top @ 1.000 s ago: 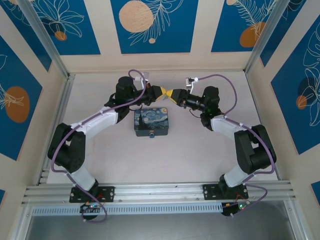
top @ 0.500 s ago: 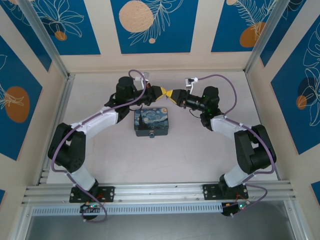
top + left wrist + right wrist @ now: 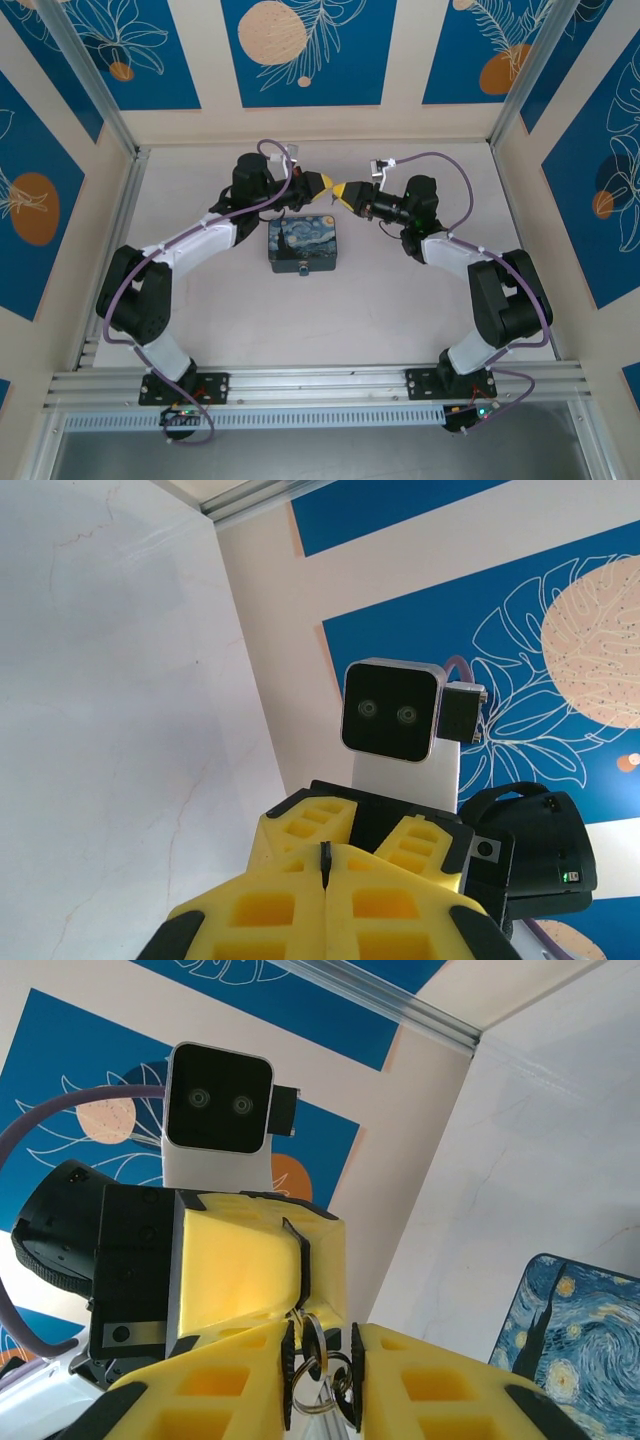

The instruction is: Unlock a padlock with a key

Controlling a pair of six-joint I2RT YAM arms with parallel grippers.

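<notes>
One box (image 3: 305, 244). Just beyond its far edge, two grippers meet tip to tip. The left gripper (image 3: 322, 184) is pressed together on one thin key (image 3: 324, 854). The right gripper (image 3: 343, 192) is clamped on one padlock (image 3: 318, 1365); silvery loops show between its fingers, the body hidden.

padlock (image 3: 312, 1358): thin silvery loops showing, body hidden, pinched between pads of right gripper (image 3: 322, 1345), just at its tips | key (image 3: 324, 857): thin dark sliver, edge-on, clamped at tips of left gripper (image 3: 325, 848), barely poking out
</notes>
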